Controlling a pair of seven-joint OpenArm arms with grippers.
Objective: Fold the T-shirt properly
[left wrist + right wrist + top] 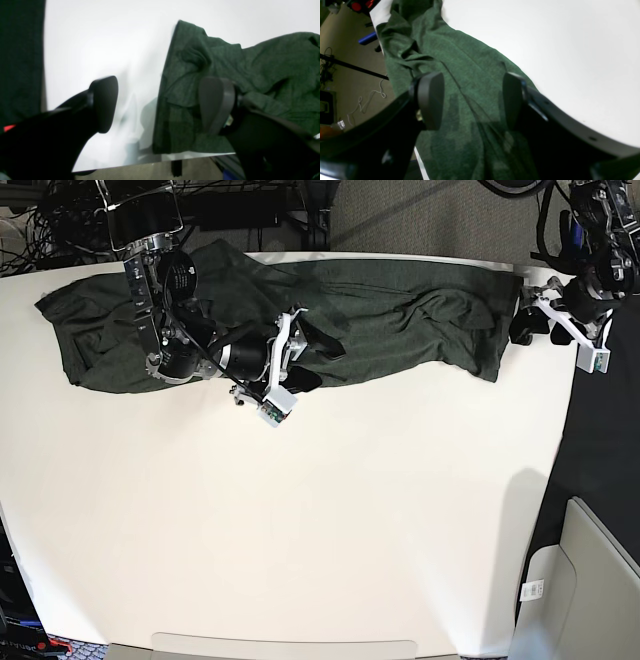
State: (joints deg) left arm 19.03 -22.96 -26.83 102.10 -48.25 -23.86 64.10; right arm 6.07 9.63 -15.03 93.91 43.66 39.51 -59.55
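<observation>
The dark green T-shirt (400,320) lies stretched and wrinkled along the far edge of the white table (300,530). My right gripper (316,362) hovers over the shirt's near edge around its middle. In the right wrist view this right gripper (472,100) is open, its pads (431,100) standing apart above the T-shirt (470,65), with no cloth pinched. My left gripper (524,323) sits at the shirt's right end. In the left wrist view the left gripper (160,105) is part open; one finger is over the T-shirt (250,67), the other over bare table.
The table edge (150,162) runs just below the shirt's end, with floor beyond. A blue object (367,38), cables and a stand lie on the floor past the table's edge. A pale bin (585,580) stands off the table's right corner.
</observation>
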